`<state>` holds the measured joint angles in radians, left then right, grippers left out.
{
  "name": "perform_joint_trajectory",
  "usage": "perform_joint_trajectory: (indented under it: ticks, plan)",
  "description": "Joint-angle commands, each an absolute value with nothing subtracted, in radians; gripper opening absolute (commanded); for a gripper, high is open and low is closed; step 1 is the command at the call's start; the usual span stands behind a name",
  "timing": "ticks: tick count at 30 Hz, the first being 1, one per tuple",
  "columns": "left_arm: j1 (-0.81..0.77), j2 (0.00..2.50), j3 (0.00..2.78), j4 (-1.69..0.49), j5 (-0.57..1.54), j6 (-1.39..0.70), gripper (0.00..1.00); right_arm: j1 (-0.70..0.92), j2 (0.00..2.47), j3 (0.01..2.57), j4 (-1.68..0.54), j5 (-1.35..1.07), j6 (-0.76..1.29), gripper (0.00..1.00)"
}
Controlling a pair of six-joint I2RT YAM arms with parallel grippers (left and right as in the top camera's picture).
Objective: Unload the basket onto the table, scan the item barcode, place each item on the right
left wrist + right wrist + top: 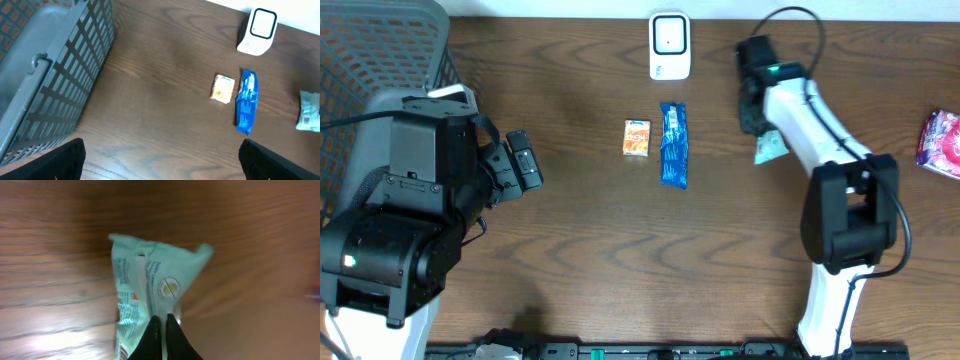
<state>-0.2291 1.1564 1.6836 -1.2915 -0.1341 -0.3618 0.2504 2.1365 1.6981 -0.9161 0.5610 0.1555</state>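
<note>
Packet [150, 280] of crinkly mint-green film between tapered black fingers [148, 342]

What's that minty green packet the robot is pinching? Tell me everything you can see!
The mint-green packet is a thin, crinkly wrapper, plastic-looking, with a white seam down the middle, a round yellow badge and print too blurry to read. The right hand is shut on one end. It is over the wooden table; whether it is lifted I cannot tell.

Grey basket [370, 40] at table's [620, 250] corner; orange packet [637, 138] just beside blue packet [674, 145].
</note>
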Motion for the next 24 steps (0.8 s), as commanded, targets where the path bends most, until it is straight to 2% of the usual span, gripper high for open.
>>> perform_joint_trajectory:
  ticks: [1, 8, 9, 10, 12, 13, 16, 17, 18, 24]
  plan:
    - [-0.224, 1.156, 1.686, -1.295, -0.146, -0.349, 0.98, 0.332, 2.178, 1.699, -0.924, 0.911, 0.171, 0.01]
    - [-0.224, 1.156, 1.686, -1.295, -0.146, -0.349, 0.98, 0.440, 2.297, 1.699, -0.921, 0.781, 0.231, 0.02]
    - [-0.224, 1.156, 1.686, -1.295, -0.146, -0.349, 0.98, 0.445, 2.299, 1.699, -0.921, 0.768, 0.255, 0.08]
    - [-0.224, 1.156, 1.686, -1.295, -0.146, -0.349, 0.98, 0.447, 2.299, 1.700, -0.919, 0.736, 0.282, 0.20]
    - [-0.224, 1.156, 1.686, -1.295, -0.146, -0.349, 0.98, 0.437, 2.285, 1.727, -0.932, 0.698, 0.276, 0.32]
    - [-0.224, 1.156, 1.686, -1.295, -0.146, -0.349, 0.98, 0.432, 2.279, 1.744, -0.944, 0.709, 0.248, 0.35]
    - [-0.224, 1.156, 1.686, -1.295, -0.146, -0.349, 0.98, 0.418, 2.273, 1.802, -0.991, 0.808, 0.168, 0.63]
    - [-0.224, 1.156, 1.686, -1.295, -0.146, -0.349, 0.98, 0.414, 2.273, 1.810, -1.004, 0.843, 0.162, 0.68]
    - [-0.224, 1.156, 1.686, -1.295, -0.146, -0.349, 0.98, 0.408, 2.273, 1.812, -1.013, 0.875, 0.159, 0.73]
    - [-0.224, 1.156, 1.686, -1.295, -0.146, -0.349, 0.98, 0.329, 2.276, 1.796, -1.008, 0.792, 0.164, 0.72]
